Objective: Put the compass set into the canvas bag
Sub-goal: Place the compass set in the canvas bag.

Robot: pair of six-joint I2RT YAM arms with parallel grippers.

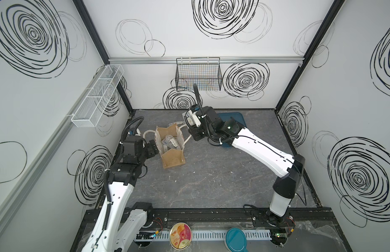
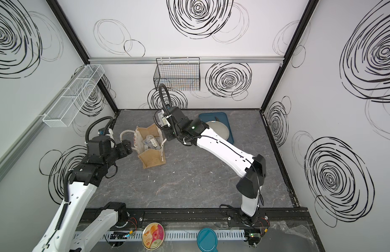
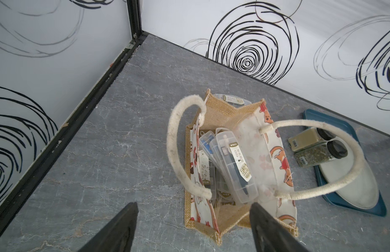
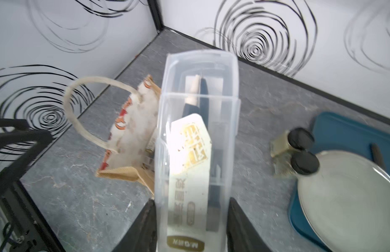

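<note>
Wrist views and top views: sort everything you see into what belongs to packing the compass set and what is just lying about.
Job in hand:
compass set, held in the right gripper
canvas bag, with more cases inside
left gripper, open by the bag

Lying about:
blue tray
plate
spice jars
black wire basket
white mesh basket
round tin
teal lid

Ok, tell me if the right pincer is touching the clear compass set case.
Touching. The right wrist view shows the right pincer shut on the compass set, with its jaws pressed against the clear case's two sides.
</note>
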